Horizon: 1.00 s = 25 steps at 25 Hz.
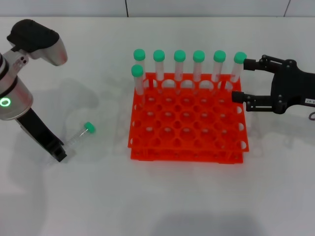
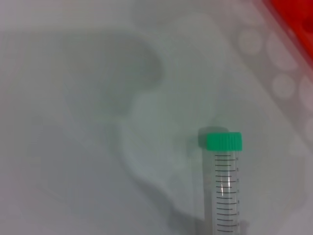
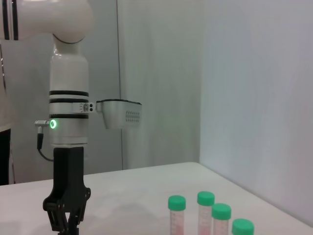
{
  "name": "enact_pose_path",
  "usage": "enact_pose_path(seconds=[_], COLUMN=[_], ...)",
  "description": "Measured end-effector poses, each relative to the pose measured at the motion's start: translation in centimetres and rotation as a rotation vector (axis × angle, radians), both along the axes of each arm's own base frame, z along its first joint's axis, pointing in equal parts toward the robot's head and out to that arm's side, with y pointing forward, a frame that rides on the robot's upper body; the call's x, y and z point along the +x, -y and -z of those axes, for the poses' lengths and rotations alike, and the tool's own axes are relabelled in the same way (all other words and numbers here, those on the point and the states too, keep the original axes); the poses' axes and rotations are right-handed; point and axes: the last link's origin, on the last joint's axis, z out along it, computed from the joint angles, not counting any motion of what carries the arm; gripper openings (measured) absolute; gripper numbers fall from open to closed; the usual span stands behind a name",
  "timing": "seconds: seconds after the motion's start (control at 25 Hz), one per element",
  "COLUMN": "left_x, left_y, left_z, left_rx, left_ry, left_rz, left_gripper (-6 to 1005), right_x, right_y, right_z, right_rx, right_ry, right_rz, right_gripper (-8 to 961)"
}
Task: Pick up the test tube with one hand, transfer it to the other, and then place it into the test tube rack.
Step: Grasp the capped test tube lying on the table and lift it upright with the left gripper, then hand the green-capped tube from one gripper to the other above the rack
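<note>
The test tube (image 1: 81, 134) is lying on its side on the white table (image 1: 162, 196), well to the left of the test tube rack (image 1: 187, 120). Its green cap (image 1: 89, 128) is pointing up and toward the rack, and its clear body is angling down toward the left gripper (image 1: 60, 155). In the left wrist view you are seeing the tube (image 2: 224, 188) close up, with its green cap, clear wall and printed black graduation lines, resting flat on the table.

Your left gripper is standing almost upright with its black tip down at the table, right over the body of the tube. From the head view you cannot tell whether its fingers are touching the tube or how wide they are set. The right wrist view is showing the same gripper (image 3: 66, 218) from farther off, with its fingers reaching below the picture's edge, so their opening is not clear there either. The green ring light (image 1: 5, 102) is glowing on the silver arm above it.

The orange-red rack is sitting at the centre of the table. Seven green-capped tubes (image 1: 179, 66) are standing upright in it: six along the far row and one in the next row at the left end.

Your right gripper (image 1: 244, 79) is hovering beside the rack's far right corner, spread wide and holding nothing. Its upper finger (image 1: 256, 64) is sitting just beside the cap of the rightmost tube (image 1: 237, 69).
</note>
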Motion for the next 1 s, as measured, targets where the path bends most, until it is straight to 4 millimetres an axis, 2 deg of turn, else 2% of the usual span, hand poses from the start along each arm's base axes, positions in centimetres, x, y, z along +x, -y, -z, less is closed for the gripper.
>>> enact_pose_path(seconds=[0.12,0.28,0.48,0.72,1.0], left_x=[0.6,2.3,4.3,5.3,6.8], left_y=[-0.7,-1.8,-2.9,-3.8,-4.2], left_z=[-0.7,-2.6,-5.0,-5.1,-5.9], left_rx=[0.037,0.137,0.299,0.389,0.537], left_ry=[0.012,0.065,0.208,0.329,0.628], left_rz=[0.031,0.121,0.331,0.48,0.661], left_gripper=[191,193,197,200,205], right_x=[-0.1,-0.1,0.0,0.0,0.0], right_y=[0.0,0.0,0.0,0.0,-0.1], right_z=[-0.1,-0.1,-0.2,-0.3,-0.5], right_rx=[0.002,0.001,0.003,0.009,0.024], right_ry=[-0.004,-0.005,-0.005,-0.008,-0.021], right_rz=[-0.003,-0.004,-0.004,-0.001,0.004], right_gripper=[856,856,855,854,854])
